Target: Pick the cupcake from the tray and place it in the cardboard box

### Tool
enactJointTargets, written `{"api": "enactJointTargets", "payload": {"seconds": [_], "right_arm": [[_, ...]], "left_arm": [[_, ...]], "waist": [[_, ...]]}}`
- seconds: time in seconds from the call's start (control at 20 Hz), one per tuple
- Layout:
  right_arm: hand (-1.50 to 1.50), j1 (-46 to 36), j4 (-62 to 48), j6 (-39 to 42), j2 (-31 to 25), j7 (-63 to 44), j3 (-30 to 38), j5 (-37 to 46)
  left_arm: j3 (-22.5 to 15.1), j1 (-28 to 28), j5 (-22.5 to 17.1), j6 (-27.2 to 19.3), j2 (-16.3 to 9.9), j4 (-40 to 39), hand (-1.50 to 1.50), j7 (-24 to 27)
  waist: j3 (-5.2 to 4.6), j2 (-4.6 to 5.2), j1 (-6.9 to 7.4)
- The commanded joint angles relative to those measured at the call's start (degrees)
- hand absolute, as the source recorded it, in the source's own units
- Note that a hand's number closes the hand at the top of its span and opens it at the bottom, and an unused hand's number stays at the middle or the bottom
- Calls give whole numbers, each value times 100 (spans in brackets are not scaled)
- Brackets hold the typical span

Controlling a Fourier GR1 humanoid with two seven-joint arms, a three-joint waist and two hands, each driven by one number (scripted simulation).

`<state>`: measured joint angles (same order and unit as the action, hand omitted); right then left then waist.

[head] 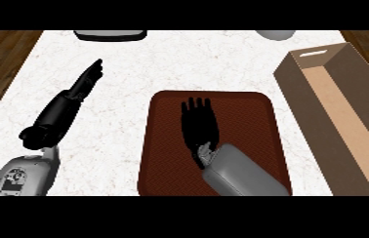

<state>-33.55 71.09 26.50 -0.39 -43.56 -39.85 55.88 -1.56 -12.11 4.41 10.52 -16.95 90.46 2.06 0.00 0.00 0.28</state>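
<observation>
Fingers (196,110) of the right hand (199,129) are held straight over the tray (162,149), the cardboard box (306,81) beside it, the left hand's (88,78) extended.

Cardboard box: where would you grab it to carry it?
Probably at the cut-out slot in the far end wall of the cardboard box, coming from that far side: the slot looks made for fingers, while the long walls are plain.

cupcake hidden | robot hand (199,122) covers tray (166,173) — box (317,81) cut off right
</observation>
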Motion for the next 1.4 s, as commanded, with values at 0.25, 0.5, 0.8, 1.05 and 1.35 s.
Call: {"api": "enactJointTargets", "payload": {"seconds": [0.25,0.5,0.8,1.05,1.35], "right_arm": [[150,74,-610,-753,-118,1411,-129,504],[150,195,-457,-1123,-253,1730,-221,1016],[150,-79,-222,-1613,-8,1789,-297,1345],[150,-565,-1214,-2527,-20,1187,1803,573],[150,-1558,-2129,-3402,-288,1400,2419,855]], "left_arm": [[-81,-145,368,-161,362,-416,0,183],[357,211,-26,349,-32,-120,0,352],[307,102,134,274,113,-279,0,419],[179,-38,228,194,197,-169,0,251],[185,-102,260,195,220,-24,0,-6]], "waist": [[0,10,-9],[0,1,5],[-1,-3,-12],[8,67,58],[2,24,78]]}}
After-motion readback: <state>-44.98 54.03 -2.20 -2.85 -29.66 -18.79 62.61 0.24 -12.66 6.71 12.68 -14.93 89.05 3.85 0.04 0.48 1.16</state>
